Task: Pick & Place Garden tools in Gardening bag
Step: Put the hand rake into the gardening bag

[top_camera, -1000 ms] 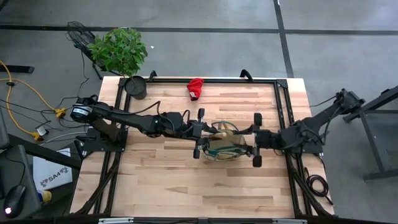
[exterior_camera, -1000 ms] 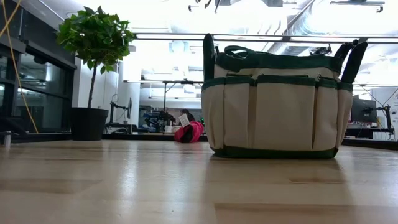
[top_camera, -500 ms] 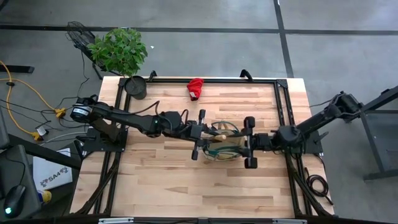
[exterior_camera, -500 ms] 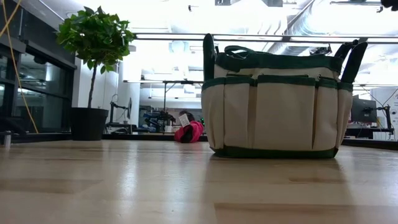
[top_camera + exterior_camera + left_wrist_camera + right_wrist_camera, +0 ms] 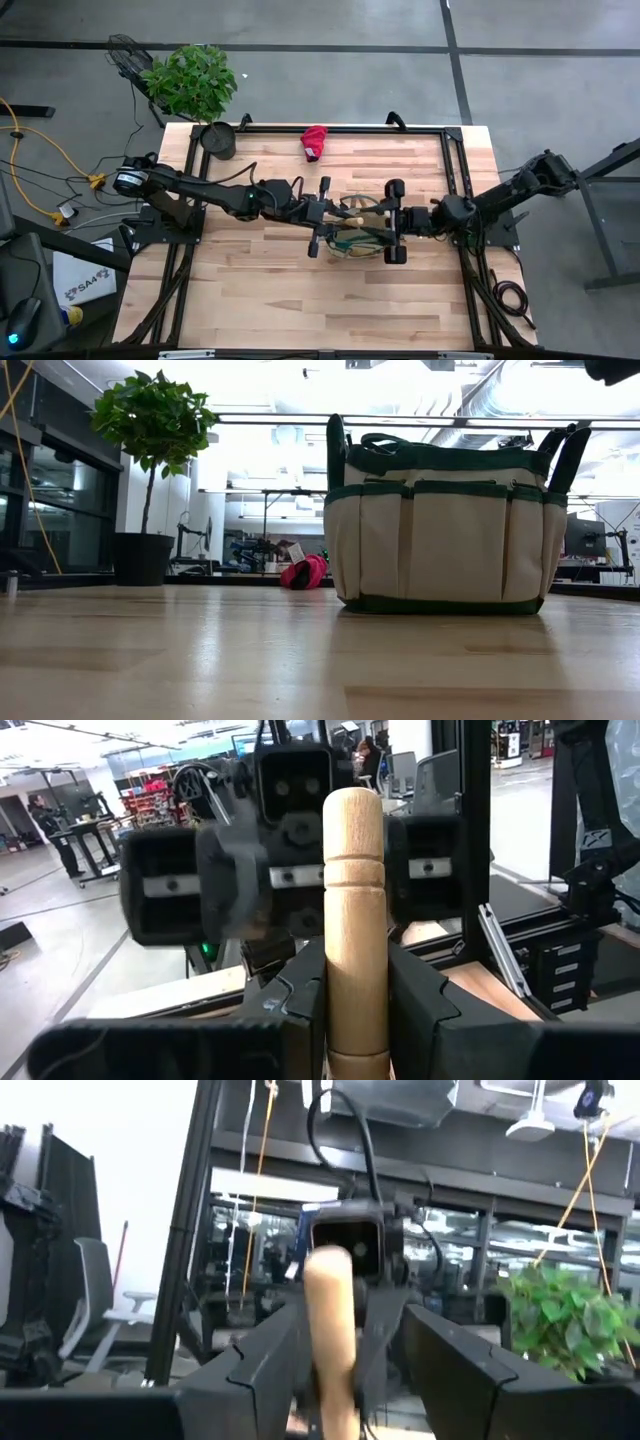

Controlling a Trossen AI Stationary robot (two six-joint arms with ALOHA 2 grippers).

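Observation:
The gardening bag (image 5: 440, 530), tan with green trim, stands upright on the table's middle; in the high view its mouth (image 5: 360, 238) shows under both grippers. My left gripper (image 5: 335, 213) is above the bag, shut on a wooden-handled tool (image 5: 355, 870) whose head is hidden. My right gripper (image 5: 386, 222) faces it from the right, open. Its fingers (image 5: 262, 1365) stand on either side of the handle's rounded free end (image 5: 328, 1295), and a gap shows. A red glove (image 5: 314, 142) lies at the far edge. My left gripper pinches the wooden handle (image 5: 355, 1020) between its two fingers, partway along its length. The fingers come level from the table's left and lie along the handle. The handle's free end (image 5: 352, 207) sticks out past the fingertips toward the right gripper, lifted clear above the bag.
A black pot (image 5: 218, 140) with a green plant stands at the far left corner and also shows in the low view (image 5: 142, 558). Bare wood lies between the bag and the table's near edge (image 5: 300, 310).
My right gripper has moved toward the table's left, over the bag, closing in on the wooden handle's free end, and has tipped its fingers upward. The gap between its fingers looks unchanged. The tool stays where it was.

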